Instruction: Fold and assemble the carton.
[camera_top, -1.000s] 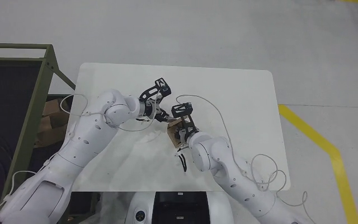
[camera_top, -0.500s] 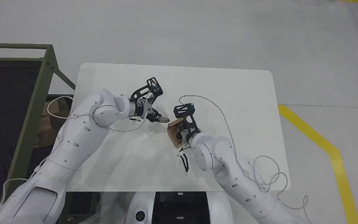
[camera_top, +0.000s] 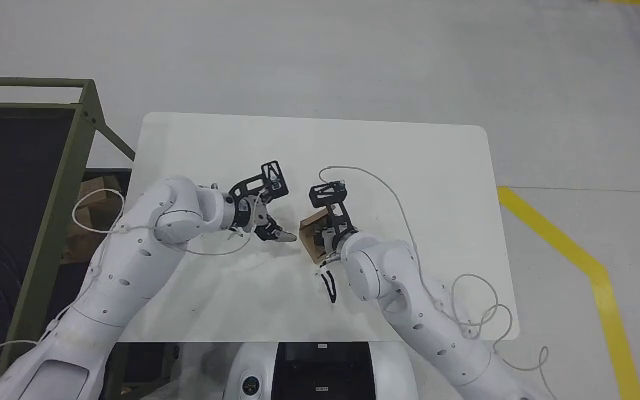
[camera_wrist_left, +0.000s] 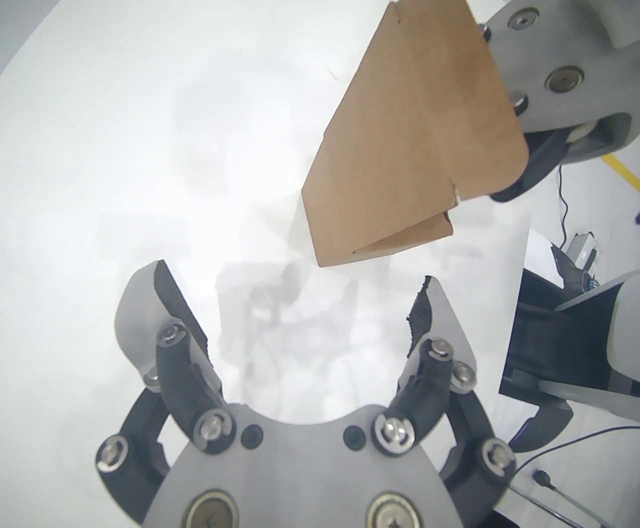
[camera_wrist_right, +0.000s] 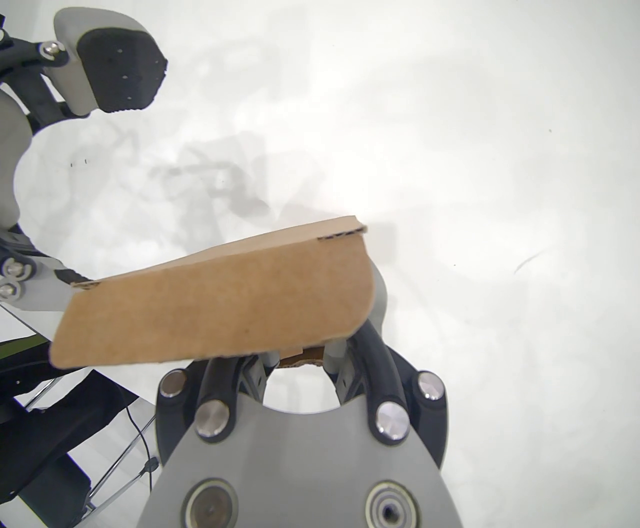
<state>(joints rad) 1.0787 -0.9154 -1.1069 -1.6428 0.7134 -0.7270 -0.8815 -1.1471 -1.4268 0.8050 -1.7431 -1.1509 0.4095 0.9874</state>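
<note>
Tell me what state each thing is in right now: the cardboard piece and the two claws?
carton: partly folded, not yet a closed box, clamped at one end by the right gripper.
right gripper: shut on the carton.
left gripper: open, holding nothing, close to the carton but not touching it.

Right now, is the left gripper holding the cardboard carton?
No, the left gripper is open and empty, apart from the cardboard carton, which the right gripper clamps.
</note>
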